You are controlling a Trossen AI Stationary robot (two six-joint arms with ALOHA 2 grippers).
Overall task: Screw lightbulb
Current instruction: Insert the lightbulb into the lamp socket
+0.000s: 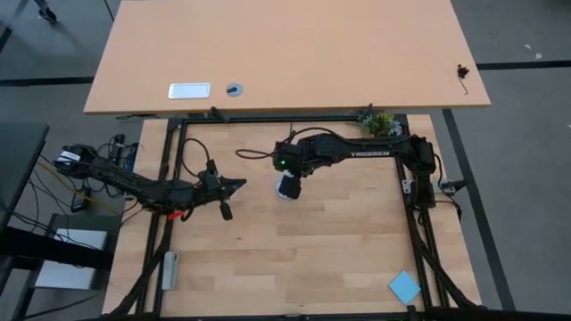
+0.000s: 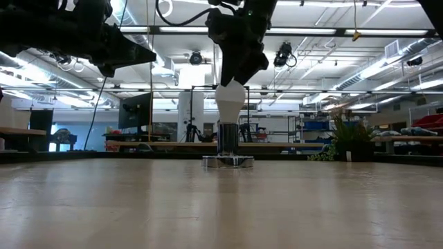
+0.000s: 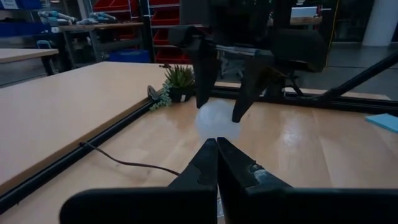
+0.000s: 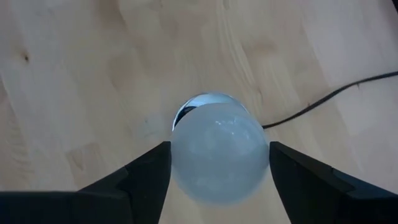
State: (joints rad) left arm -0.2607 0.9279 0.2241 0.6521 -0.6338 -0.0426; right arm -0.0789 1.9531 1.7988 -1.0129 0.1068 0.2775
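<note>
The white lightbulb [image 2: 230,102] stands upright with its narrow end down in the shiny silver socket [image 2: 228,142], which rests on its round base in the middle of the table. My right gripper [image 1: 287,183] comes down from above and has its fingers around the bulb [image 4: 219,152]. In the right wrist view the socket's rim [image 4: 186,111] shows just behind the bulb. My left gripper [image 1: 234,192] hovers to the left of the bulb, shut and empty. It points at the bulb [image 3: 217,121] in the left wrist view, a short way off. My right gripper pinches the bulb's round upper part [image 4: 180,155] between its two fingers, one on each side. The fingers [image 4: 149,171] point down from above. The bulb is upright, and its narrow end meets the socket top [image 2: 228,126].
A black cord [image 4: 323,99] runs from the socket toward the table's far edge. A small plant [image 1: 381,122] stands at the far edge, a blue square [image 1: 404,287] lies at the near right, and a grey piece [image 1: 169,267] lies at the near left. Another table [image 1: 285,53] stands beyond.
</note>
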